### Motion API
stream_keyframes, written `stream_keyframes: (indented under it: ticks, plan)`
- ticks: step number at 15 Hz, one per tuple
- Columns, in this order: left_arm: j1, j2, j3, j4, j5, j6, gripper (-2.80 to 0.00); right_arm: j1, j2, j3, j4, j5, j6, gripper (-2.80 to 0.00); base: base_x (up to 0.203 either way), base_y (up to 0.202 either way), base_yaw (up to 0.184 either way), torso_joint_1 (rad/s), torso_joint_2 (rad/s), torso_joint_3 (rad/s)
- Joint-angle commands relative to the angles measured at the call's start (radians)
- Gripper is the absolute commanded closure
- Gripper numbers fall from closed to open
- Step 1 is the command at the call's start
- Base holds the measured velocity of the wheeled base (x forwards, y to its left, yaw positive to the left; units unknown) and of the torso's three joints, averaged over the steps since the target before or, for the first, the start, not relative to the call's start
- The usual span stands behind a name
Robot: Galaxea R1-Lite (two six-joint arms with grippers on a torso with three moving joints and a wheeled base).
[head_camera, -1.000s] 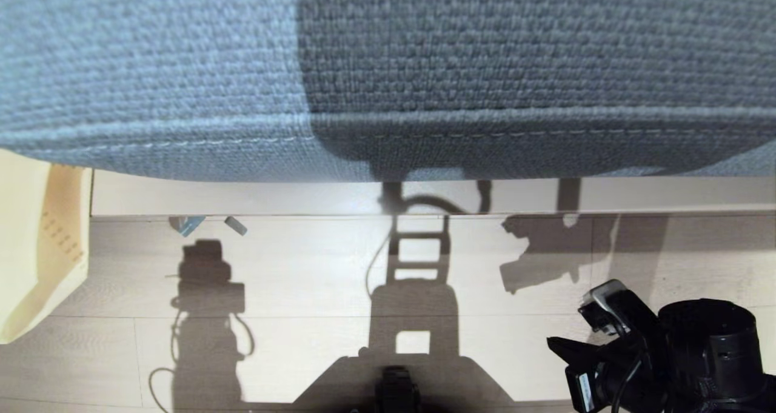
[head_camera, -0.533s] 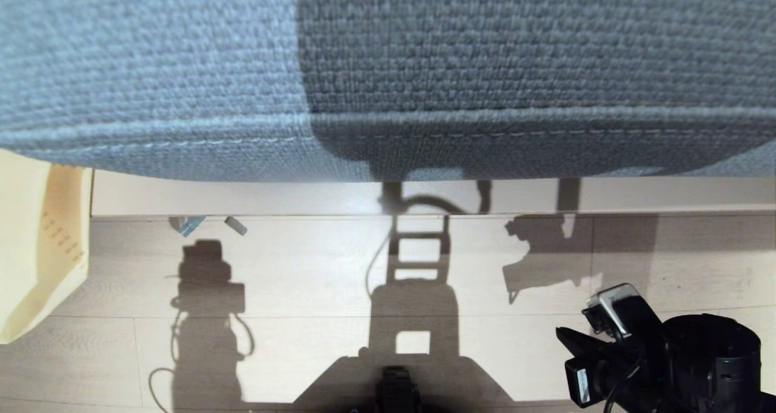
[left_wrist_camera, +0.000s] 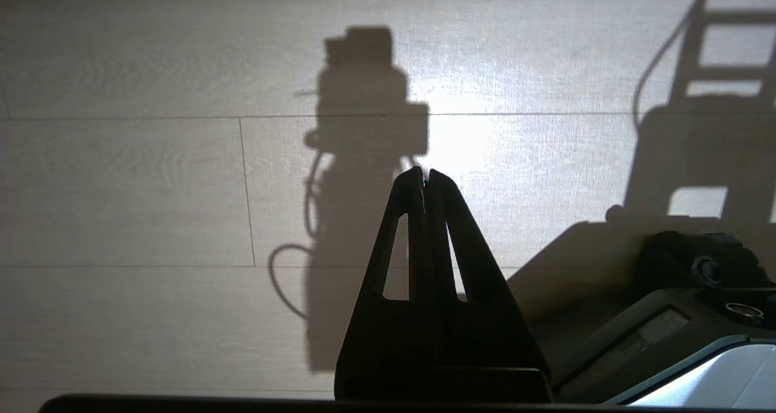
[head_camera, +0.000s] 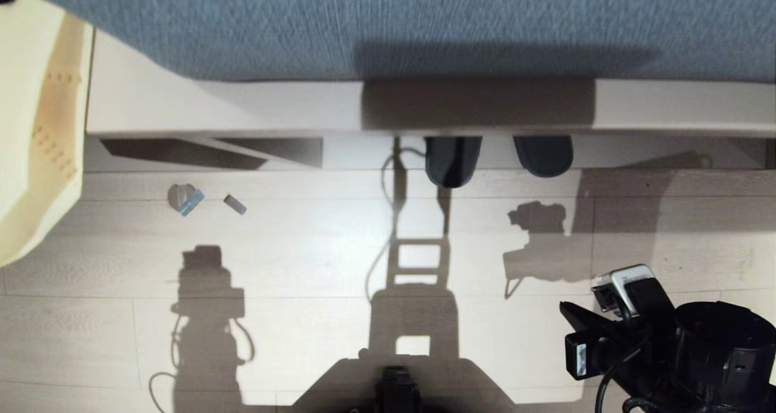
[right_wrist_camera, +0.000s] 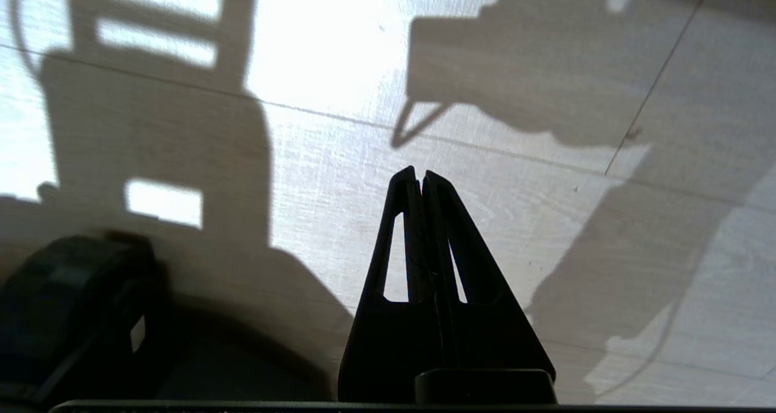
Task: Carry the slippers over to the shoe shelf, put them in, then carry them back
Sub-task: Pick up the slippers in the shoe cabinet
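2 slippers (head_camera: pixel 453 160) tucked heels-out in the shoe shelf (head_camera: pixel 636 152), beneath the blue cushion (head_camera: pixel 424 25); nothing held. Right gripper (right_wrist_camera: pixel 418 173) clamped empty above the wooden floor (head_camera: pixel 303 261); left gripper (left_wrist_camera: pixel 422 172) likewise pinched together.

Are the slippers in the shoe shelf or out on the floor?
In. Both slippers sit under the shelf board, only their rounded ends poking out; neither pincer holds them.
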Motion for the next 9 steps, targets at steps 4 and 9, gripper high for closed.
stream_keyframes:
  ticks: [4, 9]
  plan:
    - [0.000, 0.001, 0.008, -0.001, -0.001, 0.000, 0.00, -0.041, -0.003, -0.135, -0.017, -0.064, 0.001, 0.00, -0.131, 0.000, 0.001, 0.002, 0.00, 0.001]
    - [0.000, 0.001, 0.008, -0.001, -0.001, 0.001, 0.00, -0.092, 0.039, -0.309, -0.019, -0.067, -0.050, 0.00, 0.000, 0.000, 0.000, 0.000, 0.00, 0.000]
